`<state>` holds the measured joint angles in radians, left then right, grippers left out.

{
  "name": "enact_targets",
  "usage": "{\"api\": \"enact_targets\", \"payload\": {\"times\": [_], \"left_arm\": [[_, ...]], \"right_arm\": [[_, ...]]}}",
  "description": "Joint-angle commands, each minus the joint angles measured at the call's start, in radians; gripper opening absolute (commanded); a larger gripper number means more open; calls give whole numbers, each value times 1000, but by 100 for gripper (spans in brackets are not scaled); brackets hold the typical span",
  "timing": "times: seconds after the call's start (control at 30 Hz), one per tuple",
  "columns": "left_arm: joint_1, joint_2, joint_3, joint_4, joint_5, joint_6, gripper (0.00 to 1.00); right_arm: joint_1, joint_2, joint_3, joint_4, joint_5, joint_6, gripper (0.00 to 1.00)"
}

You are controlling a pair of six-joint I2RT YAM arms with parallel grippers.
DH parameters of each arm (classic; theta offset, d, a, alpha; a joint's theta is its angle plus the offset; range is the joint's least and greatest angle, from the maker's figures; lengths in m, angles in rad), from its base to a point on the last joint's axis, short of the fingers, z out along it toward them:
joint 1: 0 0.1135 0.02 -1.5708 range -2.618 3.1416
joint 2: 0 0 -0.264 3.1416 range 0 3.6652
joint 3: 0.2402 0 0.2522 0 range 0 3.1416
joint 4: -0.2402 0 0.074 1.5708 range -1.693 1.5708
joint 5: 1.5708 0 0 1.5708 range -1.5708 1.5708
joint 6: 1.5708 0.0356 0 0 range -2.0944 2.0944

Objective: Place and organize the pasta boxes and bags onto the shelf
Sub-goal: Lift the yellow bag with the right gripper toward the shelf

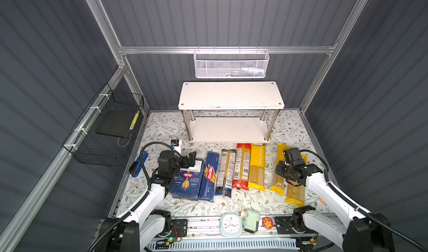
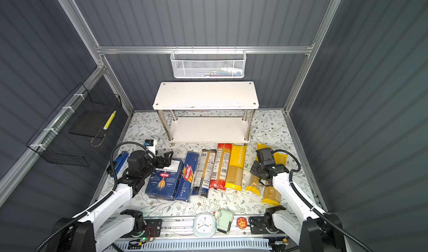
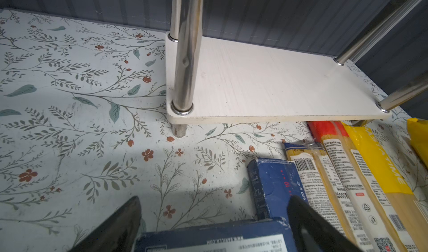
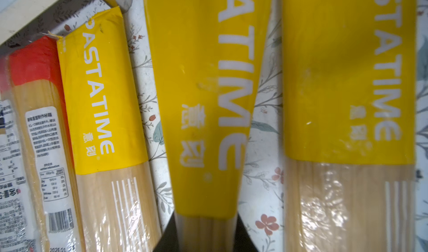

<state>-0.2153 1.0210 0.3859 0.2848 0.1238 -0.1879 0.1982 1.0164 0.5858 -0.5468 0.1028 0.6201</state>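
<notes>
1. Right wrist view: right gripper [image 4: 205,218] is clenched on the middle yellow PASTATIME spaghetti bag [image 4: 203,77]. Its dark fingers [image 4: 165,239] pinch where the yellow print meets the clear film.
2. We can't tell whether that bag is off the floral-print tabletop [image 1: 162,128].
3. Left gripper [image 3: 214,198] is released, jaws wide. It straddles the far end of the wide flat dark blue Barilla carton [image 1: 187,181]. We can't tell if it touches.
4. We see one row on the tabletop, left to right:
   - the wide carton
   - long narrow dark blue Barilla Spaghetti n.5 carton [image 1: 209,176]
   - clear spaghetti bag with dark ends [image 1: 225,172]
   - clear spaghetti bag with red ends [image 1: 242,167]
   - left yellow PASTATIME bag [image 1: 257,167]
   - a gap, then the gripped bag
   - right yellow PASTATIME bag [image 1: 294,193], just beside it
5. White two-tier shelf with chrome posts [image 1: 231,95] stands far centre. The row lies on its near side. The red-ended bag and left yellow bag reach the lower board's near edge.
</notes>
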Motion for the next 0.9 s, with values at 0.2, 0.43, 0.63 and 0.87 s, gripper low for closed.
{"api": "enact_targets", "payload": {"times": [0.2,0.43,0.63,0.87], "left_arm": [[-4,-4,1,1,8,-5,99],[-4,-1,3,0,13,-5,99],[-4,7,7,-2,17,-6,99],[-4,7,8,-6,19,-7,99]], "right_arm": [[-26,-104,122,-57,-7,-41,0],[-32,-161,187,-131,-6,-69,0],[-33,-183,256,-161,-30,-83,0],[-34,-160,370,-234,-10,-141,0]]}}
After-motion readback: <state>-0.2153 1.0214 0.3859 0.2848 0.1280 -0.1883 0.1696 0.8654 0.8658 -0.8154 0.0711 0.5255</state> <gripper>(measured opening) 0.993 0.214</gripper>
